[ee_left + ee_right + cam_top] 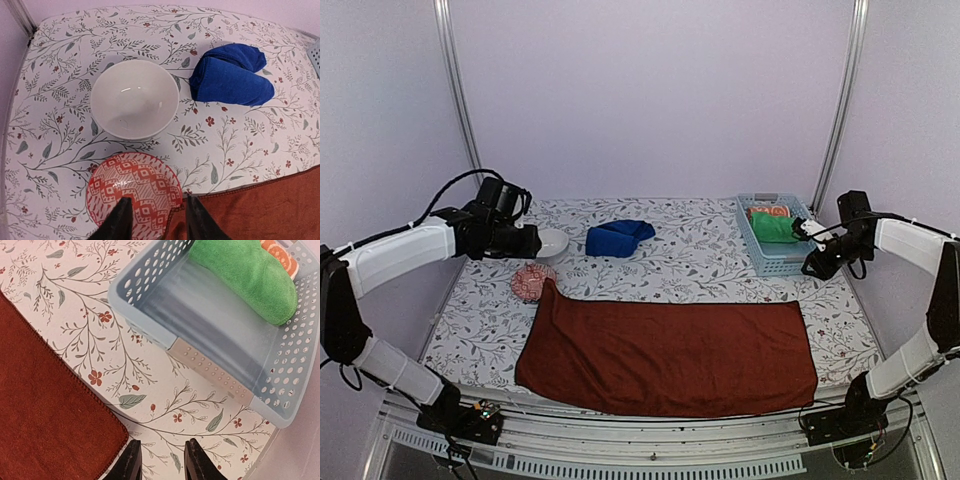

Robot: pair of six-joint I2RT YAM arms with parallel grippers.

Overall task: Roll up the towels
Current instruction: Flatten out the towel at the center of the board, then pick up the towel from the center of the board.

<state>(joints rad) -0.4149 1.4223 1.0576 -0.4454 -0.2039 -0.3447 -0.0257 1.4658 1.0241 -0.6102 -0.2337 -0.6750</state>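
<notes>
The dark brick-red towel (pixel 670 350) lies spread flat across the front of the table, its far left corner touching a red patterned bowl (pixel 134 187). The royal blue towel (pixel 618 238) sits bunched in a loose heap at the back (pixel 232 75). My left gripper (pixel 157 202) hangs open above the bowl's rim and that red corner (pixel 260 205), holding nothing. My right gripper (pixel 162 445) is open over bare tablecloth just past the red towel's far right corner (pixel 45 410), and is empty. In the top view the left gripper (pixel 532 242) and the right gripper (pixel 812 262) are both raised.
A white bowl (pixel 134 99) stands behind the patterned bowl (pixel 532 281). At the back right, a pale blue perforated basket (pixel 210 370) holds a rolled green cloth (pixel 250 275) and an orange patterned cloth (pixel 280 252). The table edge runs close to the right of the basket.
</notes>
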